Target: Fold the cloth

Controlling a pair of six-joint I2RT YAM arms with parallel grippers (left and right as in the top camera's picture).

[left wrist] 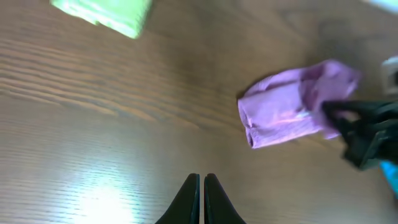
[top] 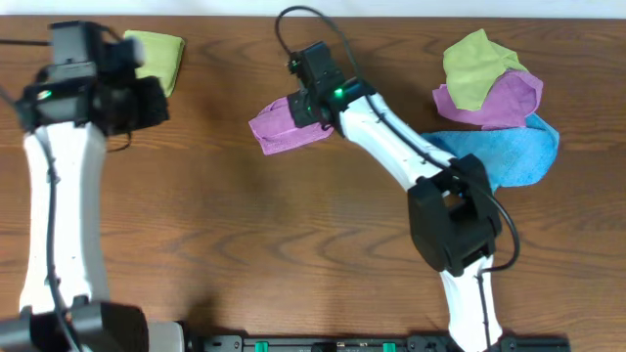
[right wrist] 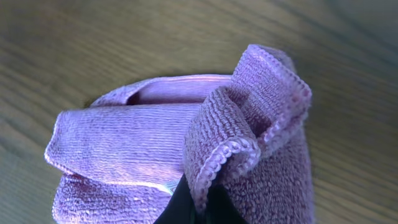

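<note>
We see R gripper [right wrist: 193,206] pinching rumpled purple microfibre cloth [right wrist: 124,140], hem stitched; L gripper [left wrist: 201,190] shut, empty, over woodgrain table [left wrist: 93,137].

Inspected: left arm [top: 49,205] has white tubular links, black joint housings and a green indicator [top: 44,95] lit at the wrist. The right arm [top: 383,132] has the same white shell, a bulky black elbow block [top: 452,220], a green light [top: 337,95] and a thin black cable [top: 293,14] looped above. The left gripper [left wrist: 201,178] has two slim, black, tapered fingers. The right gripper [right wrist: 189,208] is black and largely hidden.
</note>
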